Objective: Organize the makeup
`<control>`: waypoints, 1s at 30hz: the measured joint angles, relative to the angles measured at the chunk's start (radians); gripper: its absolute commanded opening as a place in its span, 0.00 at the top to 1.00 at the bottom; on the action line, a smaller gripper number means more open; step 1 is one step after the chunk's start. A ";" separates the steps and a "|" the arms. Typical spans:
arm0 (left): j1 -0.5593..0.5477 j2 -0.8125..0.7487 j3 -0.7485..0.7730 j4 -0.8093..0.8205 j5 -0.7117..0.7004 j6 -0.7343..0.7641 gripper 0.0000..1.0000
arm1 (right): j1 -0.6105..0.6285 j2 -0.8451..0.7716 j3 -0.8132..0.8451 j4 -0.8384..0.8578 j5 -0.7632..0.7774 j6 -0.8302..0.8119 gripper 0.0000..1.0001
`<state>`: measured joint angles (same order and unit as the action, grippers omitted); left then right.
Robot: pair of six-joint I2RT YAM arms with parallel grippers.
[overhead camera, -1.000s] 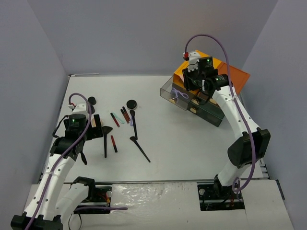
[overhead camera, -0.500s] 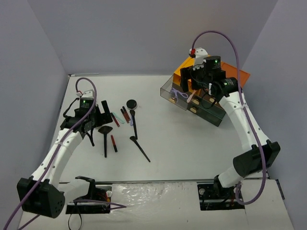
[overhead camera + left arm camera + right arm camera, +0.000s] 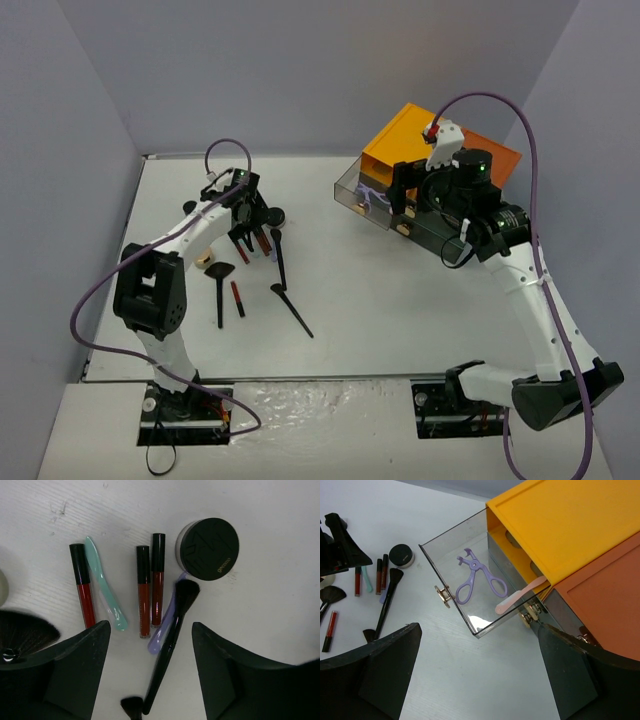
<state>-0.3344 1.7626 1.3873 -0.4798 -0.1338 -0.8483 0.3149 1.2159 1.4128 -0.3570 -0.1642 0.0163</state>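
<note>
The makeup lies on the white table at the left. My left gripper (image 3: pixel 150 630) (image 3: pixel 245 238) hangs open just above it, its fingers either side of a black brush (image 3: pixel 170 640) and touching nothing. A purple stick (image 3: pixel 165 630) lies against that brush. Beyond are two dark red sticks (image 3: pixel 143 592), a third red stick (image 3: pixel 84 587), a mint stick (image 3: pixel 106 587) and a round black jar (image 3: pixel 208 548). More brushes (image 3: pixel 292 308) and a tan compact (image 3: pixel 204 262) lie nearby. My right gripper (image 3: pixel 479 630) (image 3: pixel 408 195) is open and holds nothing, in front of the drawer box.
The orange-topped drawer box (image 3: pixel 570 525) (image 3: pixel 440 160) stands at the back right. Its clear top drawer (image 3: pixel 451 562) is pulled out, holding a purple curler (image 3: pixel 477 577) and a pink stick (image 3: pixel 520 595). Grey walls close in the table on three sides.
</note>
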 measured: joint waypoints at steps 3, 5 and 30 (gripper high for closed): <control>0.000 0.077 0.029 -0.015 -0.005 -0.068 0.49 | 0.000 -0.004 -0.032 0.001 0.002 0.000 0.00; 0.000 0.113 0.039 -0.021 -0.009 -0.106 0.55 | 0.000 -0.007 -0.046 0.000 0.003 0.001 0.00; 0.012 0.210 0.042 -0.098 -0.056 -0.291 0.60 | 0.064 -0.079 -0.112 0.018 0.082 -0.034 0.00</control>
<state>-0.3222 1.9723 1.4296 -0.5779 -0.1894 -1.1394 0.3793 1.1366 1.3008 -0.3391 -0.0824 -0.0179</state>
